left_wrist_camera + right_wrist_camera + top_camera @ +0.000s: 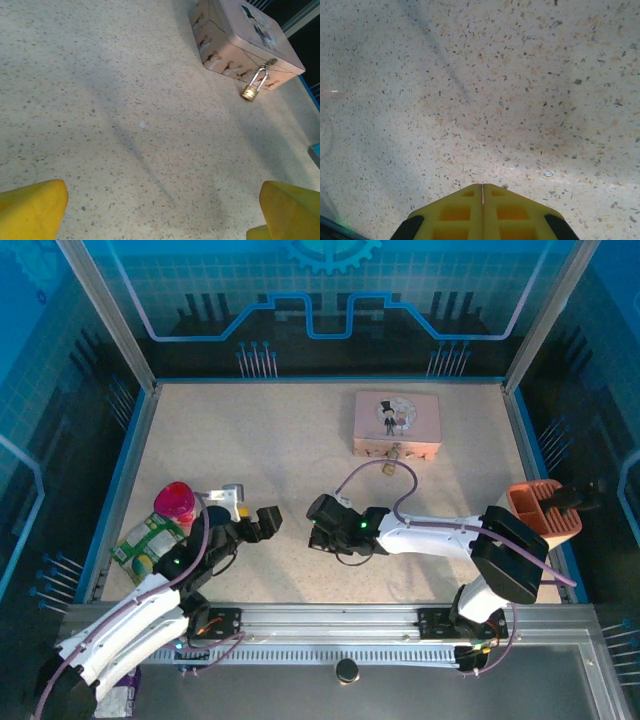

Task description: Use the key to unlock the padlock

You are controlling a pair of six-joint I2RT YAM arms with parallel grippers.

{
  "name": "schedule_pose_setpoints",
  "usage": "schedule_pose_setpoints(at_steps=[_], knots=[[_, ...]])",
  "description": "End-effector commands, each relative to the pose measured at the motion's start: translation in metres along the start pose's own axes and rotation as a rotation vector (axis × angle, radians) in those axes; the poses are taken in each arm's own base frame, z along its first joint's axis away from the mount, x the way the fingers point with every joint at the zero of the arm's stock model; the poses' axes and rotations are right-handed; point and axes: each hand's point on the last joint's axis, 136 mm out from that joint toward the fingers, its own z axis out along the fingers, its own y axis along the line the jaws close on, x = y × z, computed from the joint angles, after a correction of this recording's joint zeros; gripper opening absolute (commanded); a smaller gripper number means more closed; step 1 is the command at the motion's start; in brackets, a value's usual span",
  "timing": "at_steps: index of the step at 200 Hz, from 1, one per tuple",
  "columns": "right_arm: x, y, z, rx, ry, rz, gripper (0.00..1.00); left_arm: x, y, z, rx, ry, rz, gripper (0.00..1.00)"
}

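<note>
Brass padlock point(248, 93) lies on the speckled tabletop point(100, 100), its shackle hooked thru the hasp of the pink picture tin point(235, 40). The body rests just in front of the tin's wall, far side of the table, right of centre. L gripper point(162, 207) hovers w/ yellow fingers point(30, 207) spread wide over bare tabletop, padlock well ahead. R gripper point(482, 200) sits low, jaws pressed flat together. From the top cam both grippers are mid-table, near each other.

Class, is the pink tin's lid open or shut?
Shut: the tin has its lid down flat, with the padlock hanging at its clasp.
</note>
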Motion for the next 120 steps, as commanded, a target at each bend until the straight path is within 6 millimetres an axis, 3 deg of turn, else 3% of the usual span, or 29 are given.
schedule_pose_setpoints(at_steps=[1,30,69,120], knots=[[-0.013,0.004,-0.007,-0.009,-0.022,-0.002,0.00,-0.002,-0.027,0.001,0.129,0.010,0.063,0.99],[-0.038,0.008,-0.032,-0.045,-0.052,-0.011,0.00,0.005,-0.052,0.004,0.283,0.033,0.144,0.99],[-0.069,0.016,-0.073,-0.126,-0.098,-0.013,0.00,-0.002,-0.099,-0.002,0.511,-0.041,0.247,0.99],[-0.089,0.024,-0.123,-0.250,-0.155,-0.040,0.00,0.006,-0.142,0.002,0.719,-0.128,0.445,0.99]])
